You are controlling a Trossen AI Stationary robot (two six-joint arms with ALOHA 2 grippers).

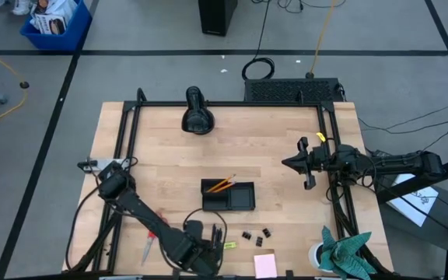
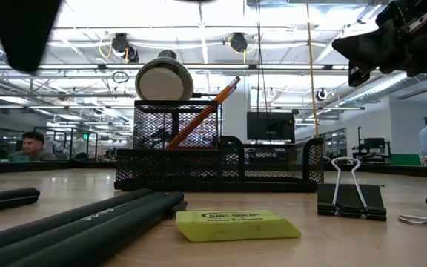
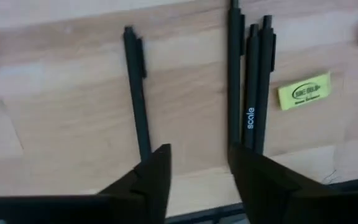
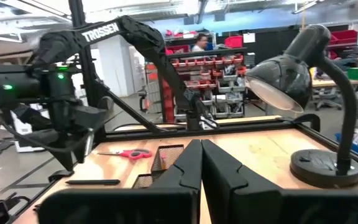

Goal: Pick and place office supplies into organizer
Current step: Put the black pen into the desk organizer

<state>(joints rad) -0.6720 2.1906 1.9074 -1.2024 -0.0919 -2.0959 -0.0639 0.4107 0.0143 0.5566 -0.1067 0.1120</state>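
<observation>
1. High view: a pale wood bench stands on a grey floor with black tape lines. A black lamp sits at its far edge. The black mesh organizer lies mid-bench with two orange pencils in it. The left gripper hangs at the near edge over black pens, between red scissors and a yellow eraser. Binder clips and a pink pad lie nearby. The right gripper waits at the right side.
2. Low view: pens, eraser and a clip lie before the organizer; people sit in the room behind.
3. Left wrist view: the gripper is released, fingers apart and empty, one pen beside one finger, three pens beside the other.
4. Right wrist view: the gripper is clenched on nothing.
</observation>
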